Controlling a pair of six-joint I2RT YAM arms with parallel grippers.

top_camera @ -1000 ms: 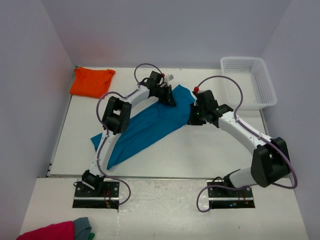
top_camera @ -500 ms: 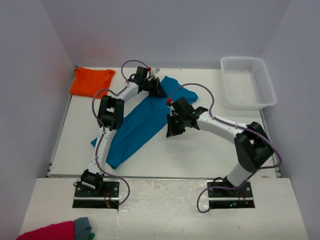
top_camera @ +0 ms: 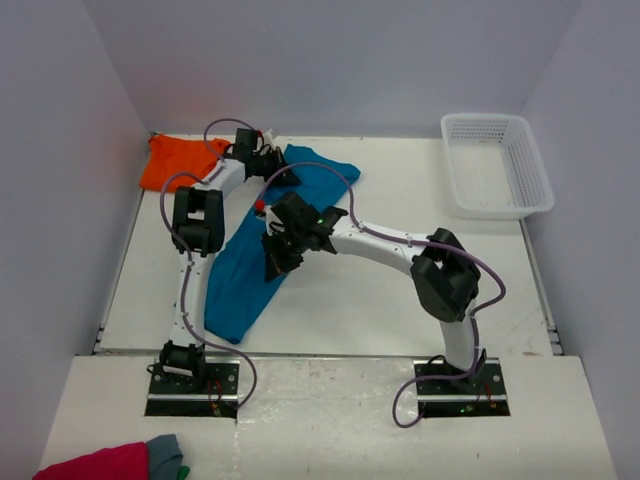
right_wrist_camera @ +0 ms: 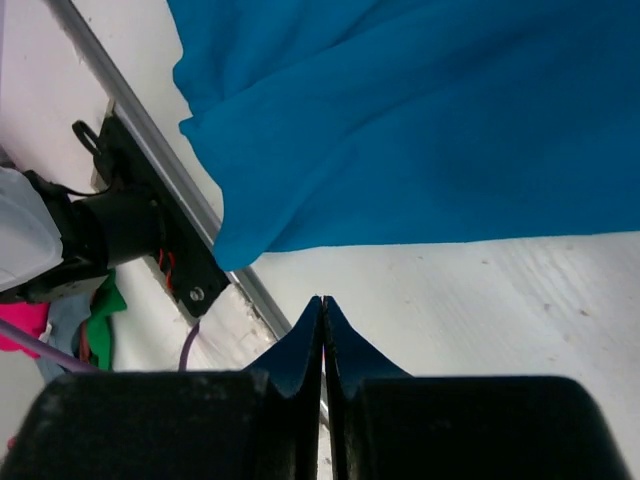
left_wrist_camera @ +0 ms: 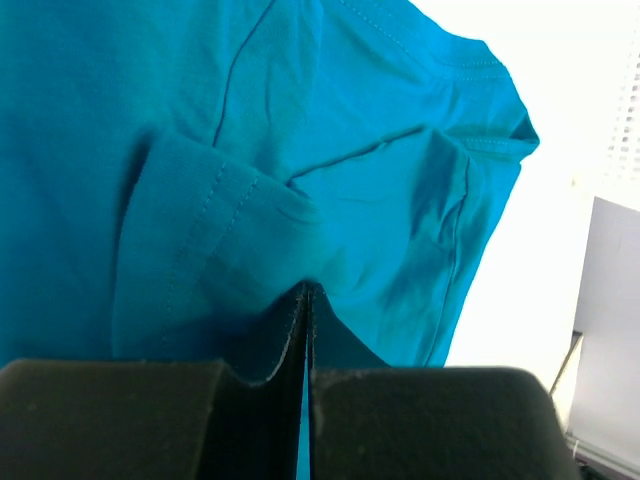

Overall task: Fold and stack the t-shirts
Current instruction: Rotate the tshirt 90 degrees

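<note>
Teal t-shirt (top_camera: 238, 292) apart from basket (top_camera: 500, 211) (white)

spread t-shirt (top_camera: 235, 290): plain teal-blue
far t-shirt (top_camera: 175, 165): plain orange
basket (top_camera: 500, 210): white, open grid
table (top_camera: 400, 300): white
larger corner cloth (top_camera: 95, 465): crimson-pink
smaller corner cloth (top_camera: 165, 450): grey

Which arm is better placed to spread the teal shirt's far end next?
Left: the left gripper pinches the teal t-shirt at a fold near its sleeve; the right gripper is shut on nothing.
</note>
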